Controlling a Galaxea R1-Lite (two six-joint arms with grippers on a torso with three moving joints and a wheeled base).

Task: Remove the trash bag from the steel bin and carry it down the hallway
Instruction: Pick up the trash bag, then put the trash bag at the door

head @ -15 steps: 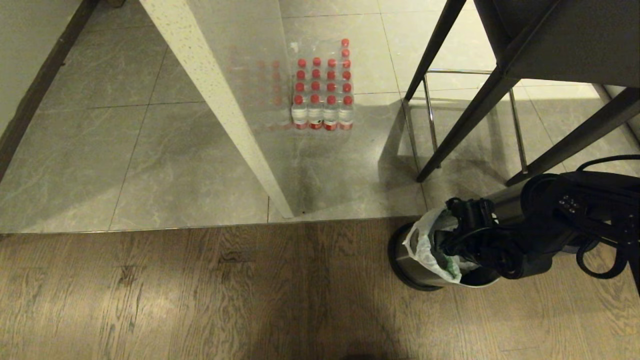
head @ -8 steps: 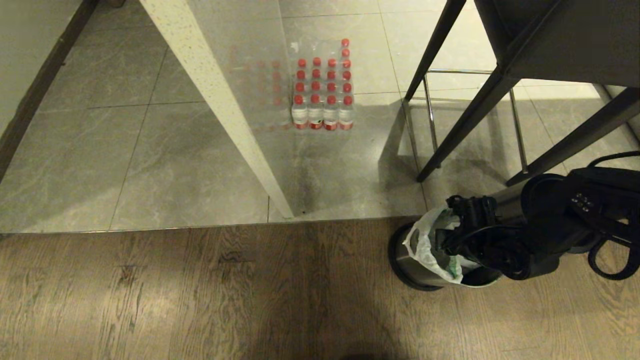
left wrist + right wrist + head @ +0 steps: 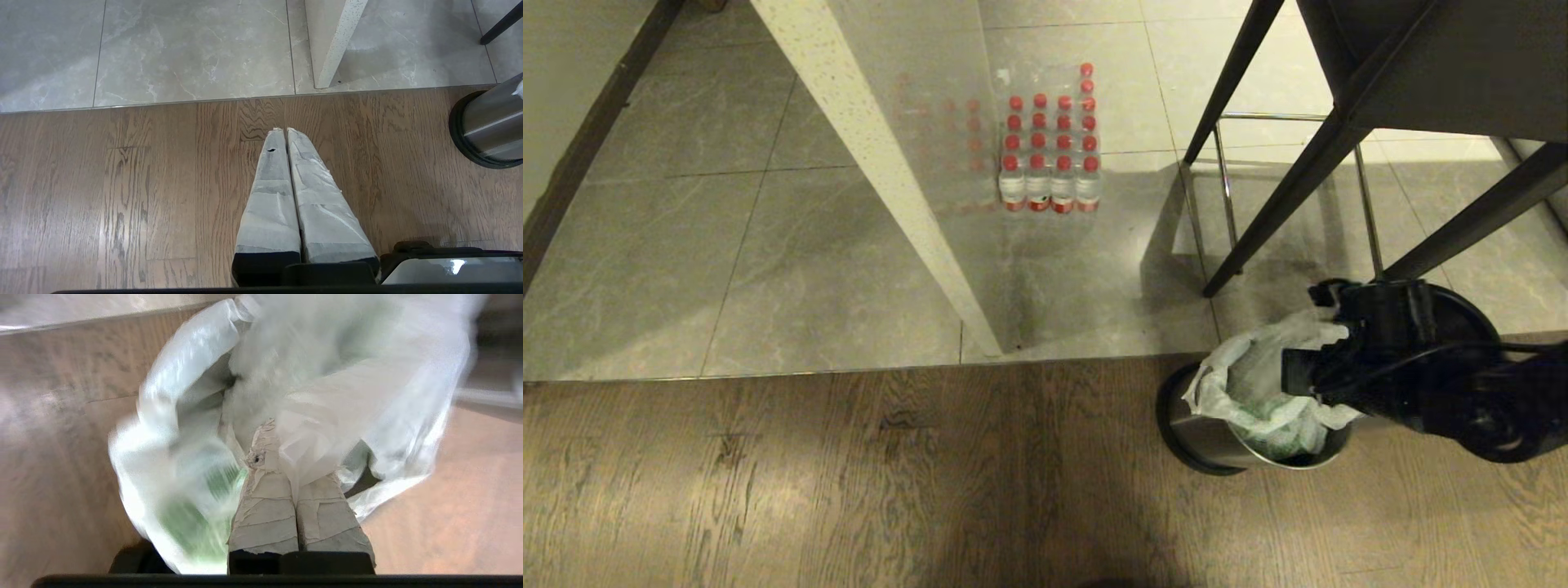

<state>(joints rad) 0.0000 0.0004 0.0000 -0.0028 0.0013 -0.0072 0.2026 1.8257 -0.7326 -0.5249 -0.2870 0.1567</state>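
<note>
Clamped on the trash bag (image 3: 310,428), the right gripper (image 3: 282,457) held it above the steel bin (image 3: 1217,437); left gripper (image 3: 286,132) hung shut.

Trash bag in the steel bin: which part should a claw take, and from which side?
The loose upper edge, from above. The trash bag lines the upright steel bin, so only its crinkled rim stands free over the opening. The right claw is shut on that bunched film; the left claw hangs shut over the wood floor.

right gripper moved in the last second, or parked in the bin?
Yes. The right gripper, shut on the trash bag, has come up out of the steel bin toward the black table leg.
</note>
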